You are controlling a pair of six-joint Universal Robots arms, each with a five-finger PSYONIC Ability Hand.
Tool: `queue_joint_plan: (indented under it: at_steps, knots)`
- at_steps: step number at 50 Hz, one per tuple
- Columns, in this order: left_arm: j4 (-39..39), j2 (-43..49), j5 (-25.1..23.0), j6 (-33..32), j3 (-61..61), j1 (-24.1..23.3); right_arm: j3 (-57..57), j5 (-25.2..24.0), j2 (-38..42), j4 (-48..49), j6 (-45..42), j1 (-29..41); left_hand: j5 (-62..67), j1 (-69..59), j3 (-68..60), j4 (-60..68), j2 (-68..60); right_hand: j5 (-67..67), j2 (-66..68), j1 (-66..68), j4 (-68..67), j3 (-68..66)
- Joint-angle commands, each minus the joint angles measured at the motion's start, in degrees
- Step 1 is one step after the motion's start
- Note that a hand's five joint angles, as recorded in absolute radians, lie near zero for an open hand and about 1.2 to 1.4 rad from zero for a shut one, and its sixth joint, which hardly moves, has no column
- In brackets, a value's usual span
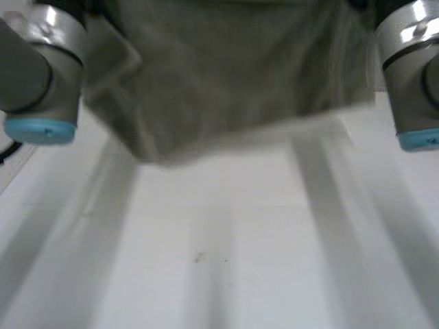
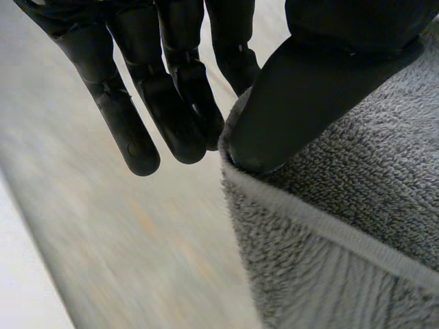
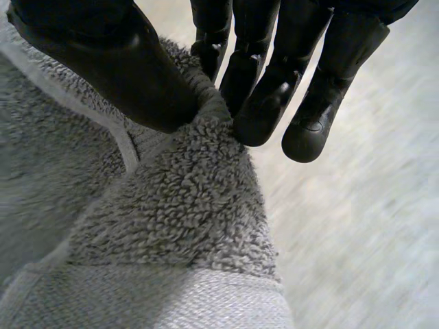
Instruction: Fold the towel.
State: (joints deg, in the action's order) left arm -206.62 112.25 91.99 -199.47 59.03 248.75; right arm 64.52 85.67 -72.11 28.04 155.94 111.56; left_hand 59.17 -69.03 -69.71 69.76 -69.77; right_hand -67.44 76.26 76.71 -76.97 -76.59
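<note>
Towel point(image 1: 226, 75) held above table point(image 1: 219, 240), left hand point(image 2: 302, 96) pinching its edge, right hand point(image 3: 116, 62) pinching likewise

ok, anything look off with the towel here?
The towel hangs askew: its lower edge slants, dropping lower toward the left arm. The left hand and right hand each pinch it between thumb and fingers. Nothing looks torn or spilled.

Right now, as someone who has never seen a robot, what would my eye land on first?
A grey terry-cloth towel hangs held up between the two grey arms, above the white table. The black left hand pinches it beside a hemmed edge, between thumb and fingers. The black right hand pinches a bunched part of it the same way.
</note>
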Motion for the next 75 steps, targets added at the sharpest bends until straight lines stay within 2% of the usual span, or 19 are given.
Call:
queue_joint_plan:
  at_steps: [1,2,4,5,6,10,19,24,29,35,37,44,52,59,68,72,74,75]
  knots:
    - [-5.8,-5.4,-2.3,3.1,8.7,1.9,4.2,-0.3,-3.7,-13.0,0.4,0.0,10.8,-11.0,-10.3,10.2,-10.2,-2.6,3.7,3.3,-3.0,-3.4]
    - [-5.3,-5.9,-4.0,3.2,11.4,2.3,4.2,-0.3,-3.7,-13.0,0.4,0.0,10.8,-11.0,-10.3,10.2,-10.2,-2.6,3.7,3.3,-3.0,-3.4]
    - [-4.6,-6.1,-5.9,3.1,14.7,2.8,5.4,-0.6,-3.1,-22.2,0.6,0.1,10.8,-11.0,-10.3,10.2,-10.2,-2.6,3.7,3.3,-3.0,-3.4]
    - [-3.7,-6.2,-8.1,2.8,18.1,3.3,5.4,-0.6,-3.1,-22.2,0.6,0.1,10.8,-11.0,-10.3,10.2,-10.2,-2.6,3.7,3.3,-3.0,-3.4]
    - [-3.7,-6.2,-8.1,2.8,18.1,3.3,6.7,-0.9,-2.9,-25.5,0.6,0.1,10.8,-11.0,-10.3,10.2,-10.2,-2.6,3.7,3.3,-3.0,-3.4]
    - [-1.1,-6.3,-12.2,2.6,27.3,4.4,10.1,-0.9,-1.9,-28.1,0.4,0.0,10.8,-11.0,-10.3,10.2,-10.2,-2.6,3.7,3.3,-3.0,-3.4]
    - [4.2,-5.1,-12.8,2.5,39.1,4.8,18.7,-1.1,4.1,-27.8,0.2,-0.1,10.8,-11.0,-10.3,10.2,-10.2,-2.6,3.7,3.3,-3.0,-3.4]
    - [6.9,-0.4,-12.9,0.1,44.5,4.8,23.5,-1.2,7.2,-27.6,0.0,-0.1,10.8,-11.0,-10.3,10.2,-10.2,-2.6,3.7,3.3,-3.0,-3.4]
    - [7.1,2.3,-12.7,-4.2,45.2,4.5,27.1,-0.9,7.8,-26.0,-0.3,-1.2,10.8,-11.0,-10.3,10.2,-10.2,-2.6,3.7,3.3,-3.0,-3.4]
    - [6.4,3.3,-12.7,-5.5,45.0,4.5,31.6,-2.3,5.5,-20.1,0.1,-4.9,10.8,-11.0,-10.3,10.2,-10.2,-2.6,3.7,3.3,-3.0,-3.4]
    - [6.0,3.8,-12.5,-5.2,44.9,4.5,32.1,-2.8,4.7,-19.3,0.3,-5.7,-11.1,10.9,11.6,-11.7,11.7,-2.6,3.7,3.3,-3.0,-3.4]
    - [2.9,4.3,-12.4,-5.1,45.0,4.5,32.9,-4.5,3.6,-18.8,1.3,-9.0,-21.6,21.5,22.1,-22.2,22.2,-2.6,3.7,3.3,-3.0,-3.4]
    - [-3.3,6.5,-12.3,-4.8,44.5,4.3,32.9,-4.5,3.3,-18.8,4.8,-9.3,-21.3,21.1,21.8,-21.9,21.9,-2.6,3.7,3.3,-3.0,-3.4]
    - [-4.1,9.7,-12.3,-4.8,42.5,4.1,33.4,-4.6,2.0,-18.7,8.5,-10.0,-21.1,21.0,21.6,-21.7,21.7,-2.6,3.7,3.3,-3.0,-3.4]
    - [-4.0,13.6,-11.9,-4.9,39.2,4.0,33.5,-4.0,2.1,-17.4,8.6,-10.7,-20.4,20.3,21.0,-21.0,21.0,-2.6,3.7,3.3,-3.0,-3.4]
    - [-4.1,13.6,-8.7,-5.0,38.3,4.2,33.5,-4.0,2.0,-16.8,8.6,-11.6,-20.1,20.0,20.6,-20.7,20.7,-2.6,3.7,3.3,-3.0,-3.4]
    - [-4.1,13.3,-5.0,-5.0,37.7,4.5,33.4,-4.0,2.0,-16.7,8.5,-12.3,-20.1,20.0,20.6,-20.7,20.7,-2.6,3.7,3.3,-3.0,-3.4]
    - [-4.1,13.3,-5.0,-5.0,37.7,4.5,33.4,-4.0,2.0,-16.7,8.5,-12.3,-20.1,20.0,20.6,-20.7,20.7,-2.6,3.7,3.3,-3.0,-3.4]
